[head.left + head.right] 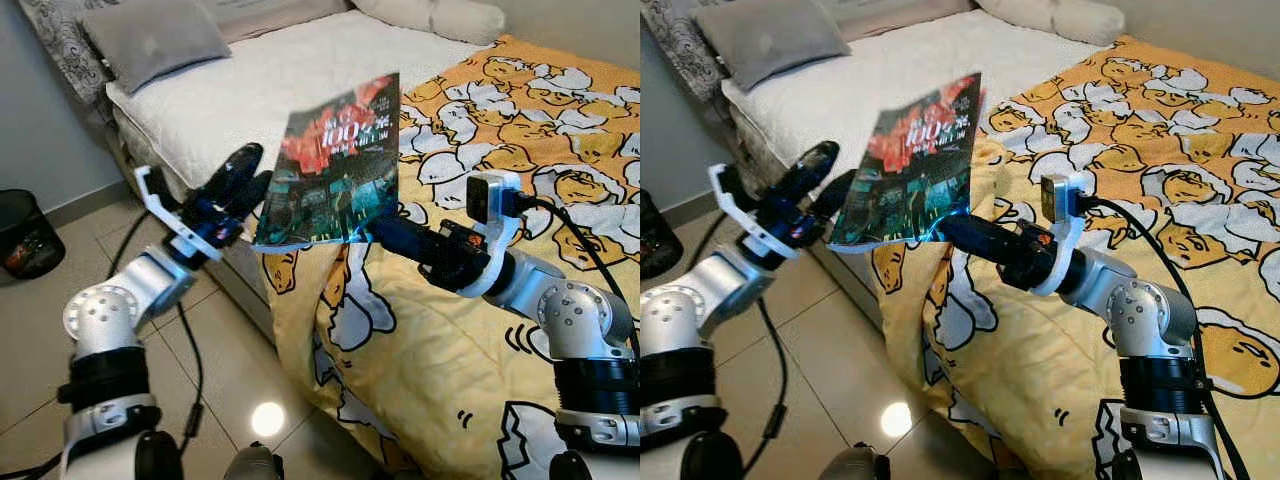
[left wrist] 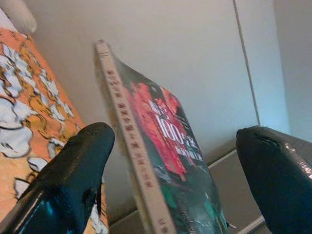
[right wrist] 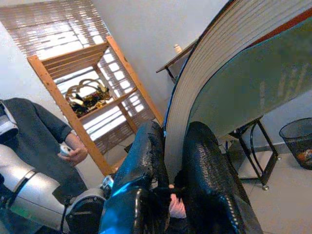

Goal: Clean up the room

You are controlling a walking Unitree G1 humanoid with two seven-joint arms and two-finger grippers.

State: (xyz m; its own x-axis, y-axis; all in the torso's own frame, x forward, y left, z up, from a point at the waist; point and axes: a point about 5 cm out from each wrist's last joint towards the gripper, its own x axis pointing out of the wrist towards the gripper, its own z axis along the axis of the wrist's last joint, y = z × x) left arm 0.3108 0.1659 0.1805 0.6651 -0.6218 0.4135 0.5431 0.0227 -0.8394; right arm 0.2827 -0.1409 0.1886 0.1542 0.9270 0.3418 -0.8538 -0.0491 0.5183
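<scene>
Book (image 1: 335, 165): a paperback with a red and teal cover, held upright in the air over the near edge of the bed (image 1: 250, 90), above the duck-print quilt (image 1: 520, 150).
Right pincer (image 3: 175, 163): clenched on the book's lower edge, one black finger on each face; the pages bow above the grip.
Left pincer (image 1: 238, 185): released, its fingers (image 2: 83, 161) spread on either side of the spine edge, apart from the cover.
Step in hand: I judge this a hand-over or a two-handed steadying of the book.
How I would do it well: bring the left pincer squarely onto the spine, close it fully, and only then let the right go.
Risk: the book is gripped near one edge, so it may swing or slip.
Surroundings: a waste basket (image 1: 25, 232) on the tiled floor (image 1: 240, 370); a person (image 3: 34, 141) stands by a wooden shelf (image 3: 83, 97).
</scene>
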